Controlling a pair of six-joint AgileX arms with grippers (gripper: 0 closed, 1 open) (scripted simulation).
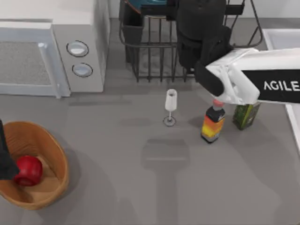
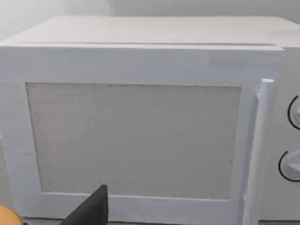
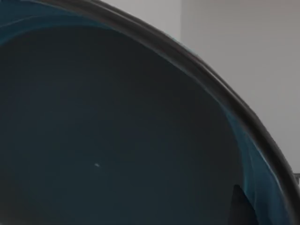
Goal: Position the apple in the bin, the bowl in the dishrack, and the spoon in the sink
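The apple [image 1: 28, 169] already lies in the bin [image 1: 55, 154] at the front left of the table, and the left gripper [image 1: 3, 161] is at the left edge beside the bin; I cannot tell if its claw is released or clenched. In the left wrist view the white microwave [image 2: 140, 136] stands close in front of that arm. The right arm reaches over the dishrack [image 1: 154, 56] at the back of the table, and in the right wrist view the bowl [image 3: 117, 131] is very near the camera, with its teal inside and dark rim. A part of the bowl also appears at the top of the rack in the top view, so I judge it is at the rack or just over it. I cannot tell whether the right gripper grasps the bowl or has let it go. The risk, in my opinion, is this: if the bowl rests on the thin bars tilted, it can roll off when released. When the right arm pulls back, it can hit the orange bottle [image 1: 213, 124], the green carton [image 1: 246, 115] or the small wine glass [image 1: 170, 107], which stand just in front of the rack. The sink [image 1: 281, 37] is at the right edge.
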